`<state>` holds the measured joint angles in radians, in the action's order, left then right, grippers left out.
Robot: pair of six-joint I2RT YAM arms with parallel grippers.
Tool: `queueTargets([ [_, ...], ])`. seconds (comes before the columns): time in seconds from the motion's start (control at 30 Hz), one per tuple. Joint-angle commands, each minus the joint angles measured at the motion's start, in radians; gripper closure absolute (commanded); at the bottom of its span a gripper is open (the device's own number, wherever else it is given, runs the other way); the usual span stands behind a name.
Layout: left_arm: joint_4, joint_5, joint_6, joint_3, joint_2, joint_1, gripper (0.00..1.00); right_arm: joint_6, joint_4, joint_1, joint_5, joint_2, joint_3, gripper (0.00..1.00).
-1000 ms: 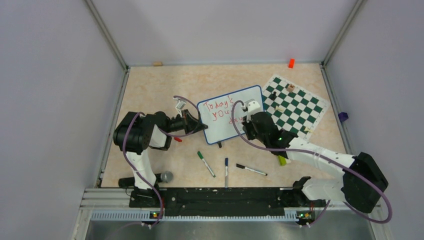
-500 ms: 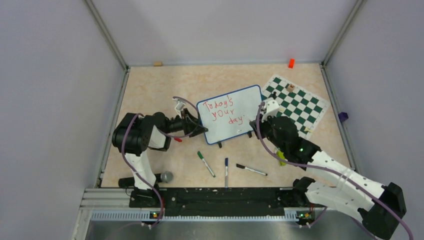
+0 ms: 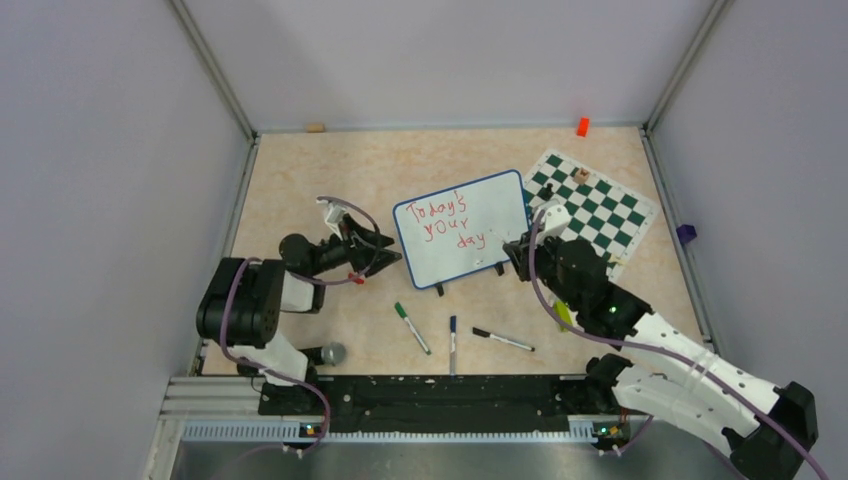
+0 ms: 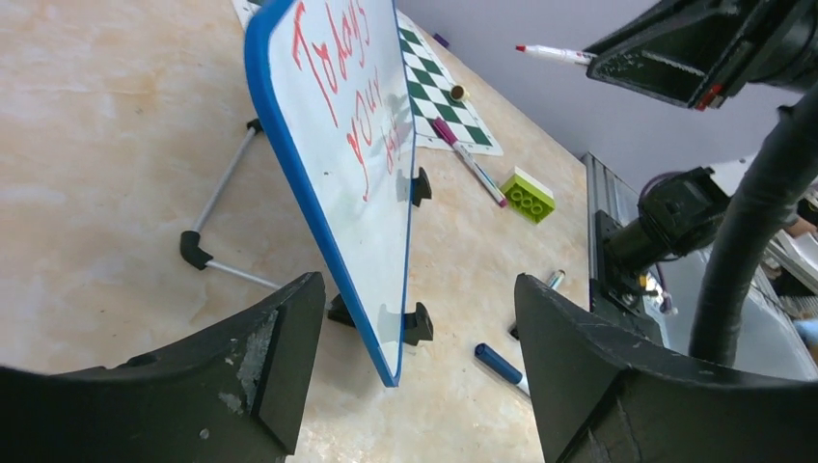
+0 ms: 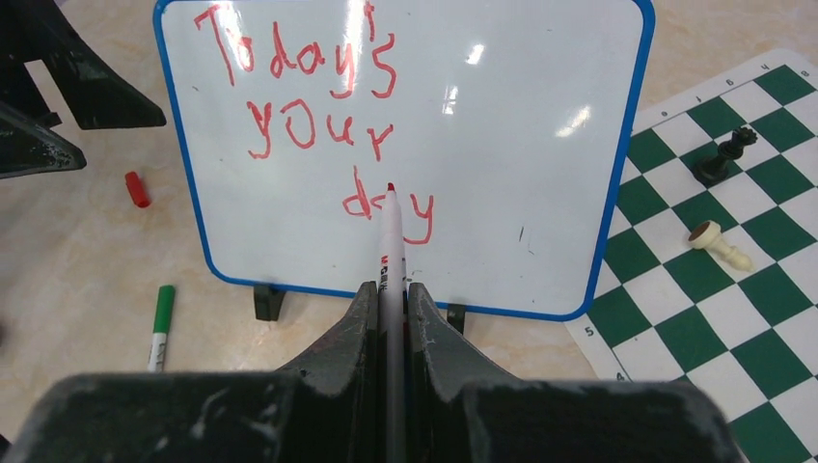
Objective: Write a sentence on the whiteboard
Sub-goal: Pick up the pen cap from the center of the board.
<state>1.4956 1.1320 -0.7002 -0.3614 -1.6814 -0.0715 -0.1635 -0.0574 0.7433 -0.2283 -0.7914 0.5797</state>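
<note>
The whiteboard stands upright on its black feet and wire prop at mid-table. The sentence in red, "Today's your day", runs across it in three lines. My left gripper is open at the board's left edge. In the left wrist view the board's lower corner sits between the fingers without touching either. My right gripper is shut on a white red-tipped marker. Its tip hovers in front of the word "day", a little off the board.
A green-and-white chess mat with a few pieces lies right of the board. Green, blue and black markers lie on the table in front. A red cap lies under the left gripper. A green brick sits beneath the right arm.
My left gripper has opened, let go of the board's left edge and drawn back to the left. My right gripper has pulled the marker back from the board.
</note>
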Motion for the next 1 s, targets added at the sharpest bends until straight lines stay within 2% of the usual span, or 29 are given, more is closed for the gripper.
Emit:
queueTargets([
  [0.0,-0.217,-0.120,0.020,0.020,0.163,0.030,0.22,-0.014,0.083,-0.007,0.012,0.040,-0.018,1.00],
  [0.07,-0.517,-0.211,0.053,0.000,0.272,0.041,0.14,-0.014,0.093,-0.008,0.010,0.043,-0.023,1.00],
  [0.13,-0.927,-0.292,0.226,-0.069,0.407,0.042,0.02,-0.013,0.099,-0.007,0.013,0.043,-0.025,1.00],
  [0.17,-1.110,-0.356,0.319,-0.114,0.465,0.041,0.01,-0.013,0.103,-0.007,0.016,0.044,-0.028,1.00],
  [0.23,-1.283,-0.462,0.407,-0.140,0.568,0.042,0.02,-0.014,0.107,-0.007,0.021,0.044,-0.031,1.00],
  [0.37,-1.429,-0.612,0.413,-0.100,0.740,0.041,0.07,-0.014,0.120,-0.007,0.027,0.049,-0.043,1.00],
  [0.4,-1.449,-0.661,0.384,-0.082,0.775,0.042,0.27,-0.015,0.124,-0.007,0.027,0.053,-0.049,1.00],
  [0.43,-1.459,-0.720,0.349,-0.059,0.808,0.042,0.36,-0.017,0.131,-0.008,0.029,0.054,-0.053,1.00],
  [0.5,-1.504,-0.802,0.300,-0.040,0.870,0.041,0.26,-0.019,0.144,-0.008,0.034,0.056,-0.061,1.00],
  [0.6,-1.597,-0.793,0.295,-0.039,0.977,0.041,0.31,-0.020,0.154,-0.008,0.042,0.055,-0.066,1.00],
  [0.63,-1.579,-0.760,0.320,-0.028,1.001,0.041,0.14,-0.020,0.154,-0.008,0.043,0.055,-0.065,1.00],
  [0.67,-1.522,-0.719,0.369,-0.007,1.017,0.037,0.03,-0.021,0.156,-0.008,0.043,0.057,-0.066,1.00],
  [0.73,-1.465,-0.701,0.413,0.003,1.027,0.029,0.01,-0.021,0.162,-0.009,0.042,0.069,-0.075,1.00],
  [0.8,-1.487,-0.740,0.441,-0.018,1.019,0.029,0.01,-0.023,0.165,-0.009,0.039,0.080,-0.081,1.00],
  [0.87,-1.582,-0.871,0.401,-0.063,0.995,0.029,0.01,-0.023,0.164,-0.009,0.034,0.096,-0.087,1.00],
  [0.93,-1.694,-1.053,0.276,-0.106,0.972,0.028,0.01,-0.025,0.162,-0.009,0.028,0.114,-0.094,1.00],
  [0.97,-1.702,-1.083,0.283,-0.110,0.963,0.029,0.01,-0.024,0.162,-0.009,0.026,0.125,-0.097,1.00],
])
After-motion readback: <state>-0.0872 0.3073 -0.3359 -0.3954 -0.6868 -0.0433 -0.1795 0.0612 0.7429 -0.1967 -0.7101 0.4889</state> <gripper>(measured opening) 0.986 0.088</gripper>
